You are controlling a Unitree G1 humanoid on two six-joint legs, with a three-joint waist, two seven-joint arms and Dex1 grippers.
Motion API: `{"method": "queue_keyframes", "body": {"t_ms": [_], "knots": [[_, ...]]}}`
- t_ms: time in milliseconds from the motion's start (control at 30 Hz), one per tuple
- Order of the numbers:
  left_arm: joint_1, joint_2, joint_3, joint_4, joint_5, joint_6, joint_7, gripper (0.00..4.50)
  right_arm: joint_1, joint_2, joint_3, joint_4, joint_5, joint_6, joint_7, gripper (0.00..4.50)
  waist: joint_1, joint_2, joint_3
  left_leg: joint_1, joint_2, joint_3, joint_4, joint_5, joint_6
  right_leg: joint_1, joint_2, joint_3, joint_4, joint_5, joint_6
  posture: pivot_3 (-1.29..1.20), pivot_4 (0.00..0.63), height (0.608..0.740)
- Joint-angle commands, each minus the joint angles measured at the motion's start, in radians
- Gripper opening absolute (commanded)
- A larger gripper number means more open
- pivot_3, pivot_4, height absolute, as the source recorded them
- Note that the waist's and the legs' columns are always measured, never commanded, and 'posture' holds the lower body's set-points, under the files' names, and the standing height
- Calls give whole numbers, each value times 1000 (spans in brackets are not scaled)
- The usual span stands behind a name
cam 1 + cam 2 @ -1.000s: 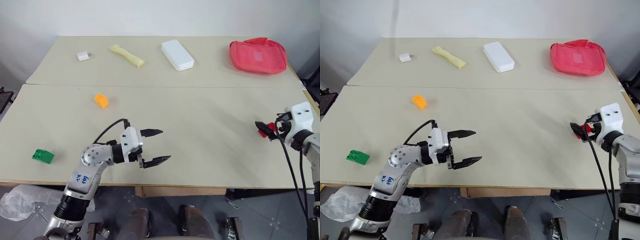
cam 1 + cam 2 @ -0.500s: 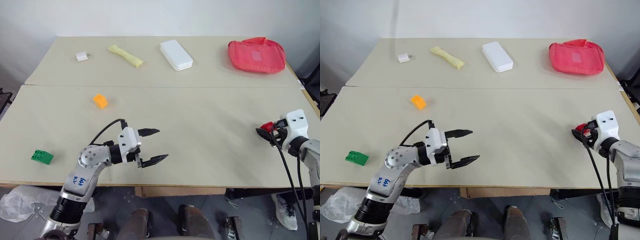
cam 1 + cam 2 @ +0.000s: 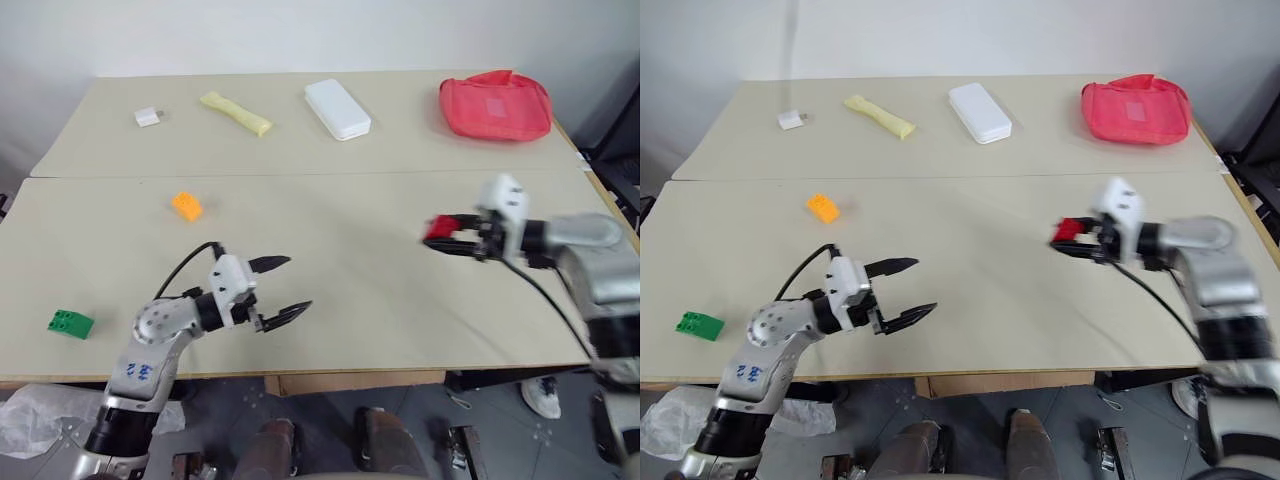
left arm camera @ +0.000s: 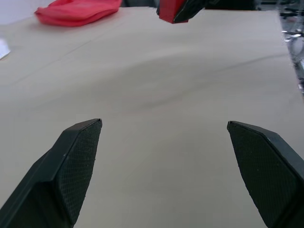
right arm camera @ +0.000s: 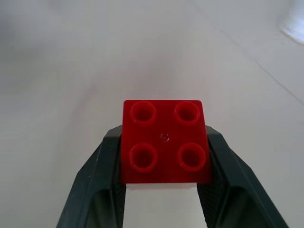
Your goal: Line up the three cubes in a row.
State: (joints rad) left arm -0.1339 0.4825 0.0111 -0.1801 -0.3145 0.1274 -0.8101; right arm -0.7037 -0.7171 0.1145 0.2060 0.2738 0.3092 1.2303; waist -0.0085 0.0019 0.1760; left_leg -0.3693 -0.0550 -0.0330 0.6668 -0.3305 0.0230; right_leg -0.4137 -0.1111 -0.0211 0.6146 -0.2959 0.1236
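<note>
Right wrist view: the red cube (image 5: 165,141) was seen clamped between the two black fingers of the right gripper (image 5: 164,190), its four studs facing the camera and the pale table (image 5: 71,57) behind it. From the head camera, the right gripper (image 3: 1072,238) was held above the near table's right half, clear of the surface, with the red cube (image 3: 1073,230) at its tip. The left gripper (image 3: 902,291) was seen with its jaws spread wide and nothing between them, poised over the near table toward its front edge. In the left wrist view, both of its fingers (image 4: 71,166) were set well apart over bare tabletop. The orange cube (image 3: 823,207) was lying on the near table toward its left, well apart from both grippers. The green cube (image 3: 699,325) was resting near the table's front left corner. On the far table, a small white block (image 3: 792,120), a long yellow piece (image 3: 879,115), a white case (image 3: 980,112) and a red pouch (image 3: 1136,108) were laid out.
</note>
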Motion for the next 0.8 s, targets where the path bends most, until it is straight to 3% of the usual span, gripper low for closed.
{"method": "queue_keyframes", "body": {"t_ms": [33, 300, 600, 800], "knots": [[63, -8, 61, -34, -11, -29, 49, 4500, -80, 70, 122, 52, -68, -44, 69, 1533, 6, 0, 0, -1, 0, -1, 0, 0, 0, 0, 0, 0, 0, 0, 0, 0, 150, 740], [278, 5, 158, -145, -4, -31, 127, 4500, -174, 223, 216, 304, -179, -214, 82, 1533, 9, -1, 0, -3, -6, -7, 1, -3, 4, 1, -4, -4, 1, 0, 0, 0, 150, 740], [295, -1, 156, -179, 6, -23, 169, 4500, -172, 257, 211, 392, -205, -303, 120, 1533, 3, -1, 0, -3, -4, -8, 1, -3, 2, 2, -3, -6, 0, 0, -1, 0, 150, 740], [306, -1, 183, -185, 4, -34, 190, 4500, -207, 267, 161, 430, -175, -364, 129, 3486, 2, -1, 0, -3, -4, -7, 0, -3, 2, 1, -2, -6, 1, 0, -1, 0, 150, 740]]}}
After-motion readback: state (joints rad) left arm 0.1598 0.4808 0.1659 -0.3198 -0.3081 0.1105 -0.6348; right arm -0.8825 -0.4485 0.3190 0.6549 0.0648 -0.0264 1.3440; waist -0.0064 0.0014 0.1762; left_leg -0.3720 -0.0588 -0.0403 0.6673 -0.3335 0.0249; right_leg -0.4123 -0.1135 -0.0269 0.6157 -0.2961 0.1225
